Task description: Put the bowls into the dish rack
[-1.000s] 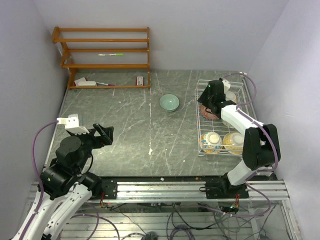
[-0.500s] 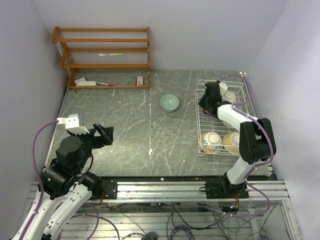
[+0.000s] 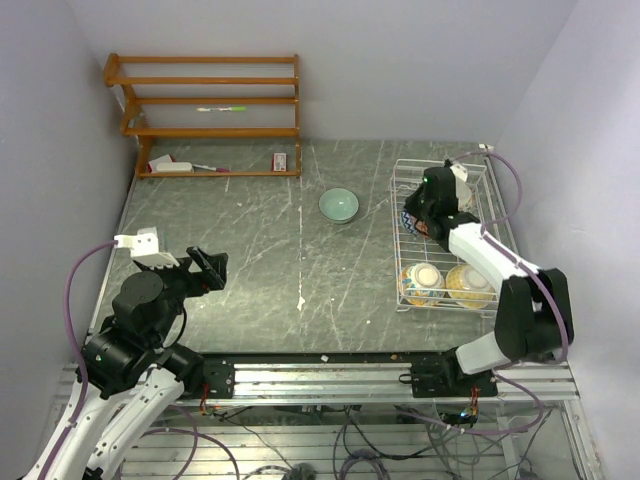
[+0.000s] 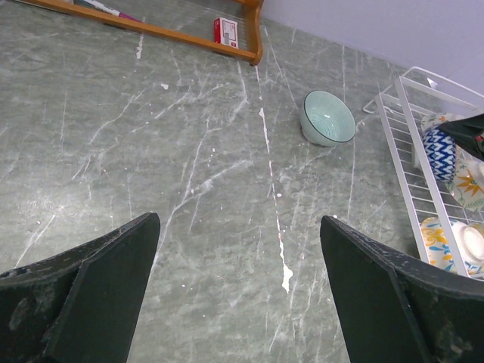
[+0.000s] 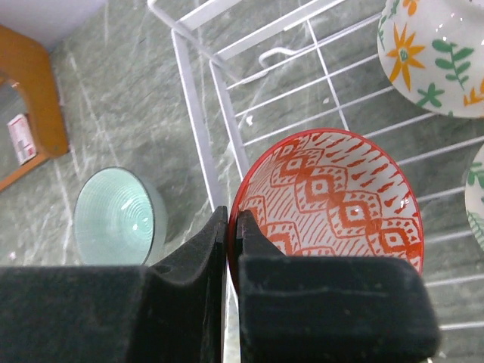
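The white wire dish rack (image 3: pixel 394 188) stands at the right of the table. My right gripper (image 5: pixel 232 213) is shut on the left rim of a red-patterned bowl (image 5: pixel 340 189), one finger inside it and one outside, just within the rack's left wall (image 5: pixel 193 121). From above, the right gripper (image 3: pixel 418 213) covers most of this bowl (image 3: pixel 409 223). Two more bowls (image 3: pixel 424 281) (image 3: pixel 466 282) sit at the rack's near end. A pale green bowl (image 3: pixel 338 205) stands alone on the table left of the rack. My left gripper (image 4: pixel 239 219) is open and empty, far to the left.
A brown wooden shelf unit (image 3: pixel 210 100) with small items stands at the back left. An orange floral bowl (image 5: pixel 439 53) also lies in the rack. Walls close in on the left, back and right.
My right gripper has gone from open to shut at the red bowl's rim, and its wrist has moved a little. The left arm has not moved.
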Robot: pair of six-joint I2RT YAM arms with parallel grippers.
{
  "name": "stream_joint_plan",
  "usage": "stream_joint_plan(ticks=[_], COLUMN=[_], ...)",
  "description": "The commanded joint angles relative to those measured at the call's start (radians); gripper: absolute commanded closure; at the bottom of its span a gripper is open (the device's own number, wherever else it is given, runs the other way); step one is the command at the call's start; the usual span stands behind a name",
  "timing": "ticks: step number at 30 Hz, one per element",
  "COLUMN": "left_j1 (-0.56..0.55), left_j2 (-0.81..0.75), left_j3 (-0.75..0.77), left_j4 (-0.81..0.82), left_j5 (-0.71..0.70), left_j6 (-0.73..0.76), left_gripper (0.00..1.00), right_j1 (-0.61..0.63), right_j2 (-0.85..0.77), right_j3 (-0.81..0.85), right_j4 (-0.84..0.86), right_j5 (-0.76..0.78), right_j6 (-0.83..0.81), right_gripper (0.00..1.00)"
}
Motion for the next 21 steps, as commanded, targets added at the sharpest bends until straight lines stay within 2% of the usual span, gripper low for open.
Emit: stream_joint_plan(ticks=[1, 10, 15, 21], left_j1=[-0.006, -0.008, -0.008, -0.009], left_j2=[0.005, 0.0, 0.003, 0.004], left_j3=[0.024, 0.024, 0.024, 0.024], left_j4=[0.007, 0.007, 0.007, 0.007], left_j5=[0.001, 0.001, 0.002, 0.0], left_j6=[0.002, 0.001, 0.002, 0.002], left_gripper=[0.02, 0.02, 0.02, 0.02], right_j1=[0.001, -0.012, -0.036, -0.122], right_j2=[-0.139, -0.323, -0.324, -0.281], right_j3=[-0.085, -0.359, -0.405, -0.505], right_j4=[0.128, 0.444, 0.546, 0.788], right_j5=[-0.056, -0.028, -0.076, -0.214], right_j6=[0.062, 0.194, 0.23, 0.328], right_gripper=[1.0, 1.0, 1.0, 1.0])
